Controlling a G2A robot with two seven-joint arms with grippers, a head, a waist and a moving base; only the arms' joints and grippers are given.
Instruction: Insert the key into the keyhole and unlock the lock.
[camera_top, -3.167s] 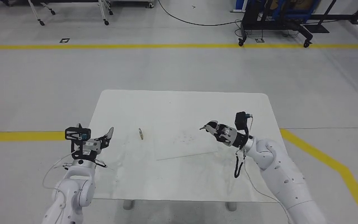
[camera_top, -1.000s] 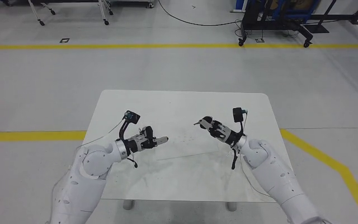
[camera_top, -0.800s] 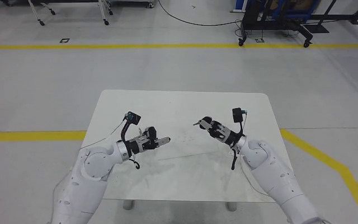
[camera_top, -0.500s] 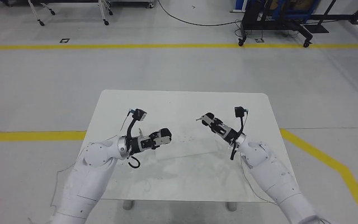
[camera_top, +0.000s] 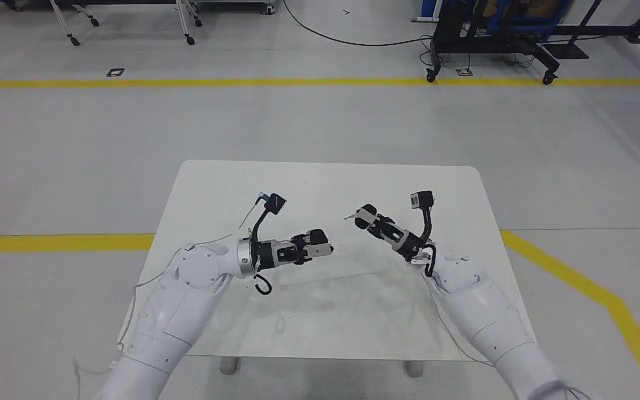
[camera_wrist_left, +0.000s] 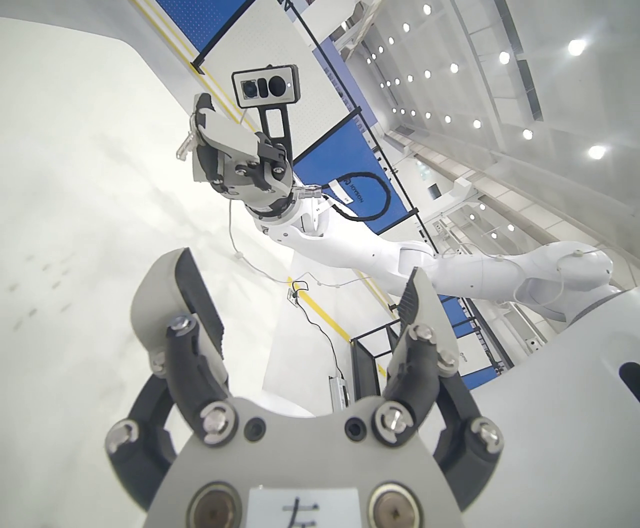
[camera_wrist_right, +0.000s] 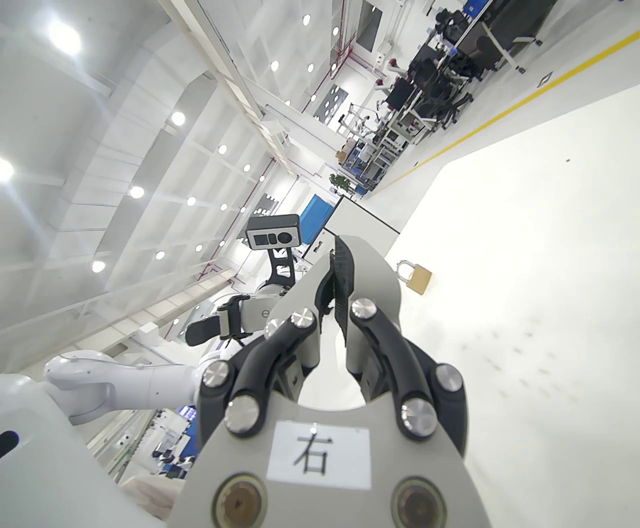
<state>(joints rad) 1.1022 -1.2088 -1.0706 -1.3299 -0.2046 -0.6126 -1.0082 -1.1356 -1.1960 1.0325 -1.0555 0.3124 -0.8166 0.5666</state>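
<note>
Left jaws farther inward, lock (camera_wrist_right: 415, 278) behind arm

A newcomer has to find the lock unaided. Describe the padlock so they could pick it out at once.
Look at the white table. On its bare top, ahead of the right gripper, which is shut on the key, sits the padlock. It is a small brass-coloured block with a silver shackle, the one coloured thing on that white surface.
</note>
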